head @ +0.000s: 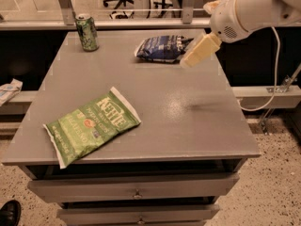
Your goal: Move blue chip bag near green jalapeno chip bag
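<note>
The blue chip bag [162,48], small and dark navy with white lettering, lies at the far middle of the grey table [188,126]. The green jalapeno chip bag [91,124], large and light green with white "Kettle" lettering, lies flat near the front left corner. My gripper [200,51], cream-coloured, hangs from the white arm [249,8] just right of the blue bag's right end. It is above the table top and holds nothing that I can see.
A green soda can [87,32] stands at the table's far left corner. The table has drawers [136,189] below its front edge. A rail and office chairs are behind the table. A white cable [277,69] hangs at the right.
</note>
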Robot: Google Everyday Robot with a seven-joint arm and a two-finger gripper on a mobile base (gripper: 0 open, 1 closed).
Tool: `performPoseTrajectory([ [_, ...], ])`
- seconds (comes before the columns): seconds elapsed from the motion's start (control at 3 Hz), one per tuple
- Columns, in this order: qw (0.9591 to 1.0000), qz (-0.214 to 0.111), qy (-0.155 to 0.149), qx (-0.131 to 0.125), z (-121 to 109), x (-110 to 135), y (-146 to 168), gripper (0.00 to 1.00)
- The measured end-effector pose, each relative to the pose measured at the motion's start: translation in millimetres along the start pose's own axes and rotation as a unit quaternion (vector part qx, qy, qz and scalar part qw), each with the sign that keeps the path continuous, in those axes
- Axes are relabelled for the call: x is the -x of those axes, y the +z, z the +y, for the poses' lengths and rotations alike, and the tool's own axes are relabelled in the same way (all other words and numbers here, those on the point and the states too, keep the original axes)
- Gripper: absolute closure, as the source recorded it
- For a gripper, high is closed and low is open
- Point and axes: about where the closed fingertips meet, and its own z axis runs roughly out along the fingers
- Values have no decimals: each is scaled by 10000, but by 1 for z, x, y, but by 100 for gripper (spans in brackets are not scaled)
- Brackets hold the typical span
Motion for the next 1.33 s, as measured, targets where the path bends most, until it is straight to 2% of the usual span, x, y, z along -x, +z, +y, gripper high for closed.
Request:
performPoseTrajectory([
  [0.67,9983,-115,559,-80,-12,-16,66,0],
  [1.33,9953,-209,905,-288,-29,-24,121,0],
])
